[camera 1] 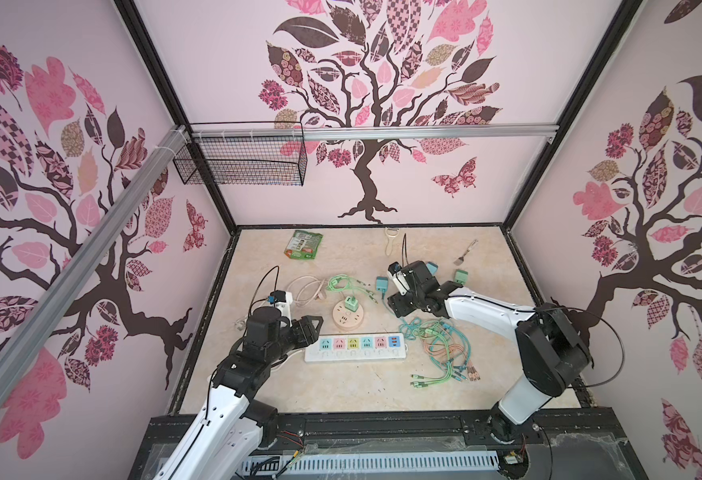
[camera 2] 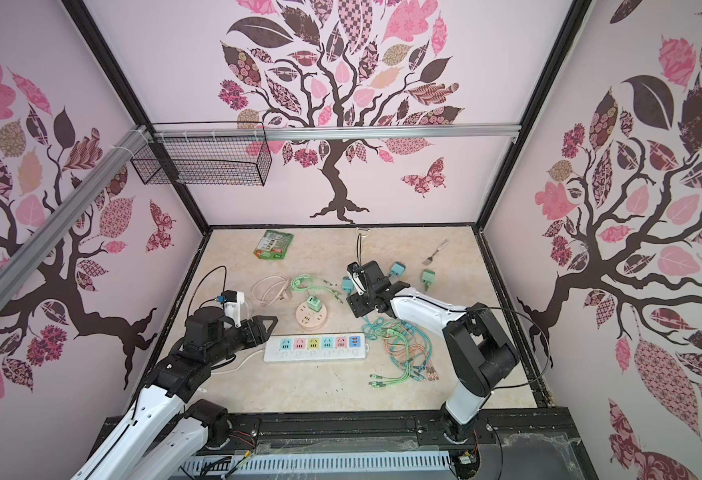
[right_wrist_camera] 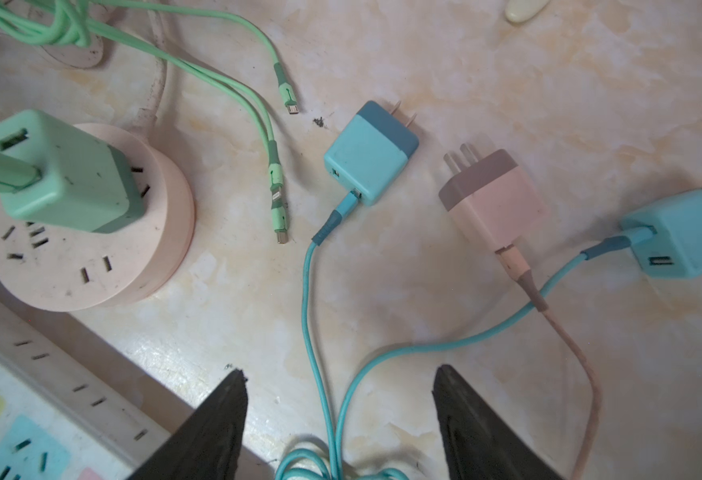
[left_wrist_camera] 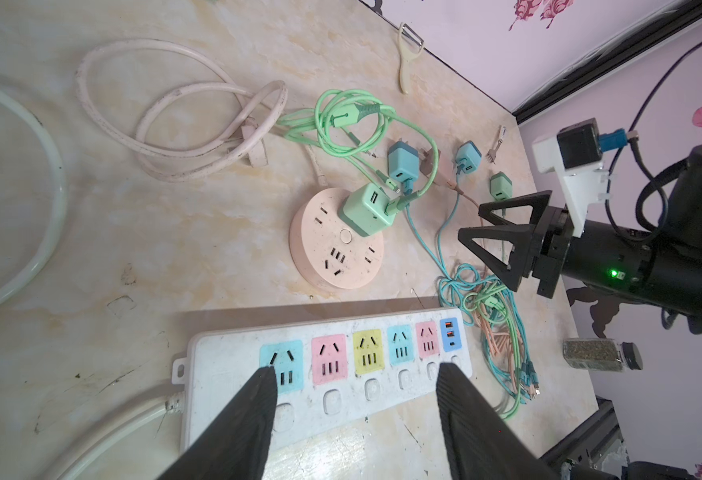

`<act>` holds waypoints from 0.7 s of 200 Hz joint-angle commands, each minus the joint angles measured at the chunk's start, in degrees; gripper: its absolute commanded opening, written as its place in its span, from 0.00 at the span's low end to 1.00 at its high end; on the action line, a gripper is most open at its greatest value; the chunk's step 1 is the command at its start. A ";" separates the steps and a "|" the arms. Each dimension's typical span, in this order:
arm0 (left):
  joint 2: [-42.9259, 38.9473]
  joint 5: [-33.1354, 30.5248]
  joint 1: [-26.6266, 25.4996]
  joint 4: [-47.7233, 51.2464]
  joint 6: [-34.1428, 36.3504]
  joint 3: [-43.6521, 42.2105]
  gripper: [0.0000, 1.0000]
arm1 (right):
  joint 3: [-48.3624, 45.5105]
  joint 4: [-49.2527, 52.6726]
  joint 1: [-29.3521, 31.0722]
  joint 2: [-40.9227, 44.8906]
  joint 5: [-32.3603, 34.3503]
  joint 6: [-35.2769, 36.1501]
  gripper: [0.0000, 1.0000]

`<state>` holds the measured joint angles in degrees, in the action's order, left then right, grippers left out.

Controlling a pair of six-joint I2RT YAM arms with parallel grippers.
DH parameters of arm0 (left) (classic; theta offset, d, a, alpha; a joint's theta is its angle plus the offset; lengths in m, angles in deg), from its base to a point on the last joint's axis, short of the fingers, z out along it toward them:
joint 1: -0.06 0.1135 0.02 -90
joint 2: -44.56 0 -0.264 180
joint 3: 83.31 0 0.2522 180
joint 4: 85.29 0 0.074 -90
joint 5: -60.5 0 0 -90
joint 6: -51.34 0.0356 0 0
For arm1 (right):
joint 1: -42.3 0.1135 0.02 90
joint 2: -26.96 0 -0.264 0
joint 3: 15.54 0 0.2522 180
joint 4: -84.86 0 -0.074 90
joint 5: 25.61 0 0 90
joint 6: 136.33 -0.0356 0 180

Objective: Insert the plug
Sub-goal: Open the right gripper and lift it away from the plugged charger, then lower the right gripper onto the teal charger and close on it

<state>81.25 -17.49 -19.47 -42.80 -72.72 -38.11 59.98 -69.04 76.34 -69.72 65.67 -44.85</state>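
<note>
**cordwrangler:** so how far along is this? Any plug in yet?

**benchrat:** sort of. A green charger (left_wrist_camera: 368, 210) is already seated in the round pink socket hub (left_wrist_camera: 320, 249), with its cable attached. But a blue charger (right_wrist_camera: 370, 153) lies loose on the surface (right_wrist_camera: 549, 83), prongs bare and cable plugged into it. My guess is that's the one meant to go in. Nothing sits in any socket of the white power strip (left_wrist_camera: 216, 353).

**cordwrangler:** anybody holding anything?

**benchrat:** nope. The right fingers (right_wrist_camera: 208, 428) are spread wide and empty, hovering over the blue cables just short of that charger. The left fingers (left_wrist_camera: 237, 424) are wide apart and empty too, hanging near the strip's cord end. So as I read it, the pick, the carry and the push-in are all left to do.

**cordwrangler:** anything you can't see?

**benchrat:** I can't find the pink charger (right_wrist_camera: 490, 199) in either top view, as the right arm seems to cover it. A second blue charger (right_wrist_camera: 682, 232) is cut off at the frame edge. And I can't tell which socket is the target.
</note>
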 commanded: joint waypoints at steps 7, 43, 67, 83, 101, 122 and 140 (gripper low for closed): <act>-1.00 0.30 0.20 1.27 0.95 1.98 0.65 | 4.47 -0.35 -0.11 -4.12 -0.85 -3.16 0.75; -2.03 0.60 0.20 1.15 0.66 1.25 0.65 | 8.46 -2.00 -0.05 -9.14 -1.22 -7.67 0.77; -3.04 0.35 0.19 1.25 0.57 1.03 0.65 | 10.42 -3.49 -0.12 -12.10 -0.07 -11.08 0.77; -3.60 0.04 0.19 1.16 0.58 0.88 0.65 | 11.29 -4.49 -0.09 -14.06 0.94 -13.77 0.78; -3.61 0.18 0.15 0.91 0.49 0.66 0.66 | 11.81 -5.53 -0.09 -15.77 1.59 -16.18 0.77; -3.52 0.56 0.22 1.02 0.49 0.73 0.65 | 12.15 -6.51 -0.05 -17.26 1.60 -17.84 0.76; -3.63 0.47 0.19 0.81 0.49 0.73 0.65 | 12.79 -6.84 -0.09 -18.47 1.88 -18.16 0.75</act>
<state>78.02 -17.36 -19.47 -41.81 -72.74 -38.11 70.29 -75.09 76.34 -85.15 66.39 -60.24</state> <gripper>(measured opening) 0.656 0.757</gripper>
